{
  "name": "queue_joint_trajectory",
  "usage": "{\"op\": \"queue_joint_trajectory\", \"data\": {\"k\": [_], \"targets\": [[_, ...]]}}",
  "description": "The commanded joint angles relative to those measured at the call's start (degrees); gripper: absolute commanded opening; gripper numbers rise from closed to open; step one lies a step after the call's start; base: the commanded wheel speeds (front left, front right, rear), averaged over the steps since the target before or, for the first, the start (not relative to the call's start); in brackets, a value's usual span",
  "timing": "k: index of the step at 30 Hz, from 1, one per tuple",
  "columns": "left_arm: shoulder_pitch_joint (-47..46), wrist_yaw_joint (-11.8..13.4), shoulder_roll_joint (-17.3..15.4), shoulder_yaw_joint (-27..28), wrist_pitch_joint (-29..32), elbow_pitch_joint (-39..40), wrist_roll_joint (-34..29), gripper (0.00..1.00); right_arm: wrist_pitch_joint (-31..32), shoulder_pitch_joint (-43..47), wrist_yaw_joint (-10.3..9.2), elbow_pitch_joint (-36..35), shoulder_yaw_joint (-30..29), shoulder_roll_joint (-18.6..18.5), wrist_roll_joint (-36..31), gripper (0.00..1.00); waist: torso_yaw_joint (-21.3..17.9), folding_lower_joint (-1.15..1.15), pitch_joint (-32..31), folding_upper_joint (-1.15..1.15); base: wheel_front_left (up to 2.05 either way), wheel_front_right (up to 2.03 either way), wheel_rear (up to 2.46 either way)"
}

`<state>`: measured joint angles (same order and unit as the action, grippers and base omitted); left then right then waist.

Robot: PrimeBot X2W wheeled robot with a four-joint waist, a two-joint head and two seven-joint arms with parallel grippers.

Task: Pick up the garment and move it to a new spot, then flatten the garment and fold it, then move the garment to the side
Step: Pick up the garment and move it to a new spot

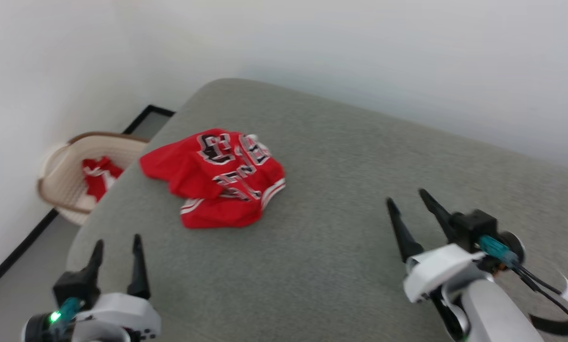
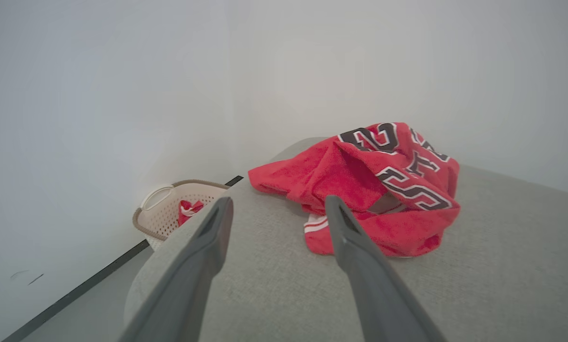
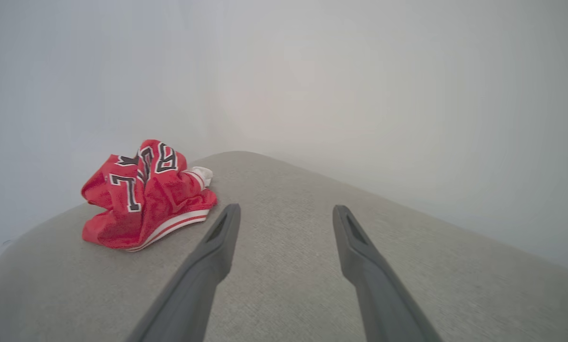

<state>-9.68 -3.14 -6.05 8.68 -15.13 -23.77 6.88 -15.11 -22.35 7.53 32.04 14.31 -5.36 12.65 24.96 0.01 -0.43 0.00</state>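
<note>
Garment, crumpled, on grey fabric surface

The garment is heaped and unfolded toward the far left of the surface, near its rounded edge. Black, white-outlined lettering and white-red striped trim are seen among the folds. Left pincer is held at the near left corner, fingers parted, nothing gripped, short of the garment. Right pincer is held at the near right, fingers likewise parted and empty, well apart from the garment. Basket, beige, is set on the floor by the left wall, beside the surface, with red cloth inside.
</note>
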Motion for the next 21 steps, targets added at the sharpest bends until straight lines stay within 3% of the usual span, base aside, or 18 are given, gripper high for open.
{"op": "queue_joint_trajectory", "data": {"k": [1, 12, 21], "targets": [[0.92, 0.47, 0.18, 0.87, -0.02, 0.70, 0.52, 1.00, -0.05, -1.78, -0.08, -0.03, 1.46, 0.29, 0.53, 1.00, 4.88, -0.01, 1.33, 0.00, 0.00, 0.00, 0.00], [7.08, 2.76, 2.39, 7.33, -0.02, 8.48, 2.99, 1.00, -0.05, -9.50, -0.08, 3.63, 13.67, 1.19, 4.71, 1.00, 6.44, -0.01, 3.97, 0.00, 0.00, 0.00, 0.00], [7.40, 1.53, 2.96, 5.98, -0.02, 10.44, 2.04, 1.00, -0.05, -9.64, -0.08, 3.30, 13.52, 0.18, 6.16, 1.00, 6.13, -0.01, 4.35, 0.00, 0.00, 0.00, 0.00]]}}
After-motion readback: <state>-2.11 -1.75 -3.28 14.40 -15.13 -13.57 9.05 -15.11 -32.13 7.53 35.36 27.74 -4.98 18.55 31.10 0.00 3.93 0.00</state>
